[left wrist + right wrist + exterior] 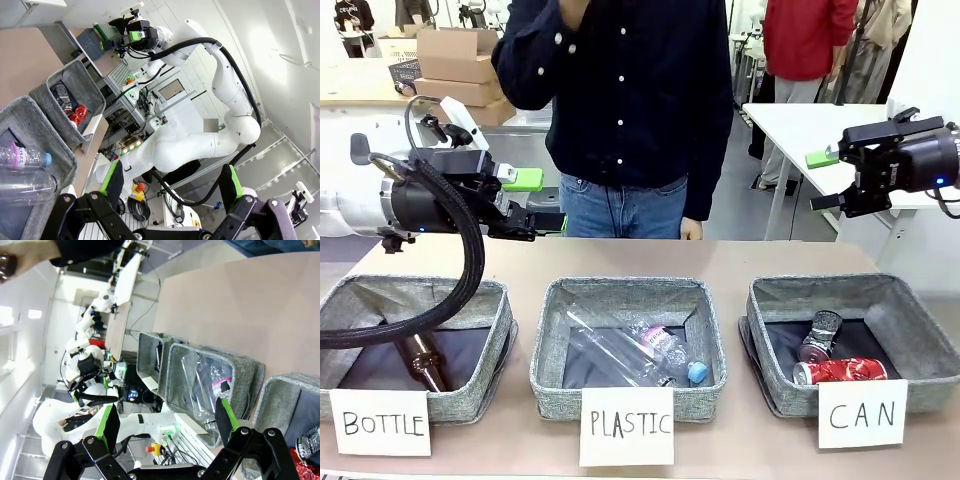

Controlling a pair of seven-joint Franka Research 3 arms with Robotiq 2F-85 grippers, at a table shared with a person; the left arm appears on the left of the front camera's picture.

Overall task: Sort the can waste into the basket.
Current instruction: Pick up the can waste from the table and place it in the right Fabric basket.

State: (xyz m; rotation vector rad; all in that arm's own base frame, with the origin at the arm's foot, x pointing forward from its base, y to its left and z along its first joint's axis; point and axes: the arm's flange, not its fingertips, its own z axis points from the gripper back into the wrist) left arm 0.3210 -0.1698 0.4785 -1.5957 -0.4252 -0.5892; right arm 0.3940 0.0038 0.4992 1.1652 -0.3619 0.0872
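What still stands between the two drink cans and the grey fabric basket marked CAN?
Nothing visible. The red metal can with white lettering and the dark can with silver ends already lie inside the grey fabric basket with the CAN card. Both grippers, left and right, hang open above the table.

Two cans [830, 355] lying in CAN basket [910, 305], well below open fingers of right gripper [832, 178].

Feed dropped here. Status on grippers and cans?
Left gripper and right gripper open, empty, raised. Red can and dark can inside grey fabric CAN basket. Nothing obstructing.
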